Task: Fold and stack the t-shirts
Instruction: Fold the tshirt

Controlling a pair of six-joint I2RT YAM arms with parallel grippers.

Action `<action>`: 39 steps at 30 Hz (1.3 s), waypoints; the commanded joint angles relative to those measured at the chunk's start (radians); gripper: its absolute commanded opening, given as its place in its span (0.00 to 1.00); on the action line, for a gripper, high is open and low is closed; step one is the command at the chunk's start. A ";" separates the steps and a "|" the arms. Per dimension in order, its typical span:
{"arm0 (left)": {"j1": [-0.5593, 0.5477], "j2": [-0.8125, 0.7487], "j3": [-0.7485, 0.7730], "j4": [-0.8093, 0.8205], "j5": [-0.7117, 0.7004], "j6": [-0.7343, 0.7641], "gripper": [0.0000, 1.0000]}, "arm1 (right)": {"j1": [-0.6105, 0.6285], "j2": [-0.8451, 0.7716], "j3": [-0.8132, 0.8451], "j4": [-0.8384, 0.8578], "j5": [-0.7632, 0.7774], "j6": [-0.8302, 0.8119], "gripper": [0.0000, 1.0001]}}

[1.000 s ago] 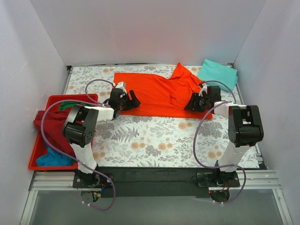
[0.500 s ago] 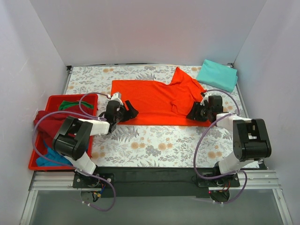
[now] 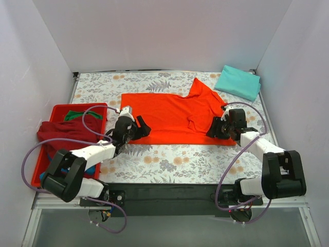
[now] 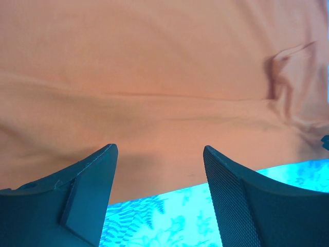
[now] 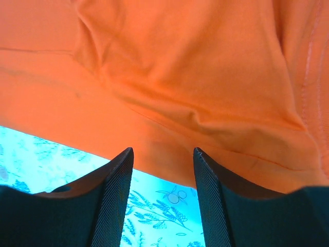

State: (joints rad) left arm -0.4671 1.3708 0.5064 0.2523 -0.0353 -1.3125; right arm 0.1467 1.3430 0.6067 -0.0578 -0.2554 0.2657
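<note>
A bright orange-red t-shirt (image 3: 169, 114) lies spread flat across the middle of the floral table, one sleeve lifted at the back right. My left gripper (image 3: 140, 127) is open at the shirt's near left hem. In the left wrist view the gripper (image 4: 159, 152) stands over the hem of the shirt (image 4: 154, 77). My right gripper (image 3: 213, 128) is open at the near right hem. In the right wrist view it (image 5: 163, 152) also stands over the hem of the shirt (image 5: 180, 67). A folded mint-teal t-shirt (image 3: 237, 82) lies at the back right.
A red plastic tray (image 3: 61, 107) stands at the left edge, holding a maroon shirt (image 3: 64, 133) and a green one (image 3: 77, 115). My left arm's elbow overhangs the tray. White walls close in the table on three sides.
Both grippers have drawn back towards the near edge. The orange-red shirt's near hem came with them, and the rest of the shirt slid along behind it.
</note>
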 commanded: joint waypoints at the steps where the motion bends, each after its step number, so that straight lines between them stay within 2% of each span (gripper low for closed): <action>1: -0.004 -0.070 0.069 -0.067 -0.023 0.035 0.67 | 0.010 -0.064 0.096 -0.054 0.019 0.000 0.57; 4: -0.007 -0.035 0.125 -0.067 -0.002 0.056 0.67 | 0.008 -0.061 0.152 -0.048 0.025 -0.008 0.57; 8: -0.005 0.103 0.193 -0.018 0.034 0.078 0.67 | 0.008 0.016 0.188 0.018 0.002 -0.017 0.57; 12: -0.007 0.207 0.211 0.077 0.119 0.108 0.67 | 0.008 0.125 0.208 0.077 -0.028 -0.029 0.58; 18: -0.005 0.275 0.190 0.124 0.111 0.105 0.66 | 0.008 0.252 0.191 0.122 -0.039 -0.039 0.58; 23: -0.005 0.267 0.133 0.125 0.071 0.090 0.66 | 0.008 0.283 0.136 0.125 -0.045 -0.026 0.57; 28: -0.005 0.217 0.064 0.110 0.048 0.052 0.66 | 0.010 0.242 0.062 0.119 -0.033 0.003 0.57; 38: -0.057 0.018 -0.104 0.087 0.049 -0.007 0.65 | 0.037 0.000 -0.110 0.059 0.041 0.041 0.57; 39: -0.064 -0.010 -0.124 0.082 0.017 -0.011 0.66 | 0.042 -0.019 -0.120 0.059 0.045 0.046 0.57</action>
State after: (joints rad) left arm -0.5060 1.4239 0.4225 0.3882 0.0261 -1.2995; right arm 0.1749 1.3746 0.5320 0.0921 -0.2554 0.2905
